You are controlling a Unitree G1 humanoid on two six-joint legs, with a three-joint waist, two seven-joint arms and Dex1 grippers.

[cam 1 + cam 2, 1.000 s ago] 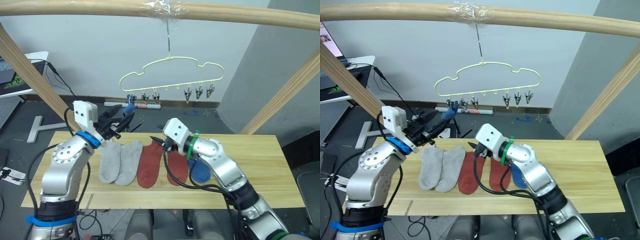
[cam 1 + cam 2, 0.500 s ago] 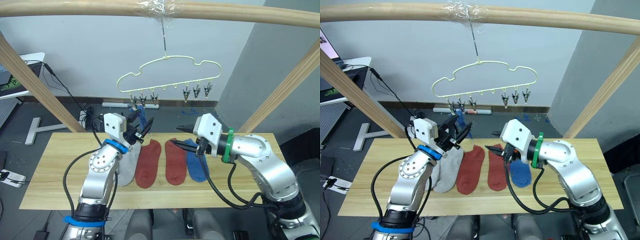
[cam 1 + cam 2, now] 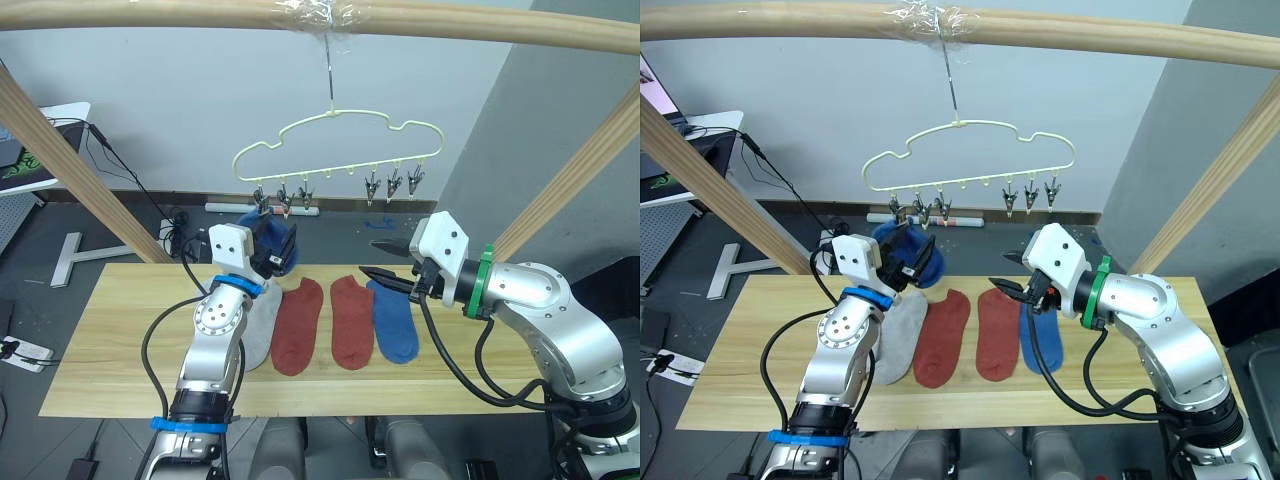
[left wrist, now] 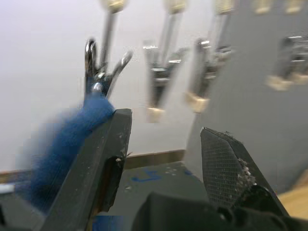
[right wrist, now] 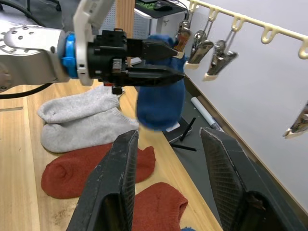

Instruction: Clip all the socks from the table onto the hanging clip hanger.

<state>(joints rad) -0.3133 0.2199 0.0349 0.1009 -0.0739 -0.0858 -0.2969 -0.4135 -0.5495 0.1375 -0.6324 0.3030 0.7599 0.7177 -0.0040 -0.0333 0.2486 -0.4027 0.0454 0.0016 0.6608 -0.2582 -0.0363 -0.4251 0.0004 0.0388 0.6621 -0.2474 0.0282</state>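
I see a soft blue knit ankle sock (image 3: 268, 243) hanging from the thin pale yellow wire clip hanger (image 3: 340, 146)'s nine-o'clock-most metal clip (image 4: 98, 72); my left gripper (image 4: 163, 144) and right gripper (image 5: 168, 183) are both released, fingers spread.

No readable text, labels, brands or numbers — none anywhere

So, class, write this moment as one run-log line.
blue sock: hanging from leftmost clip of clip hanger | left gripper: open beside it | right gripper: open, empty | table: five socks

Pale wooden pole frame (image 3: 300, 14) — marker (image 5: 205, 112) on floor.
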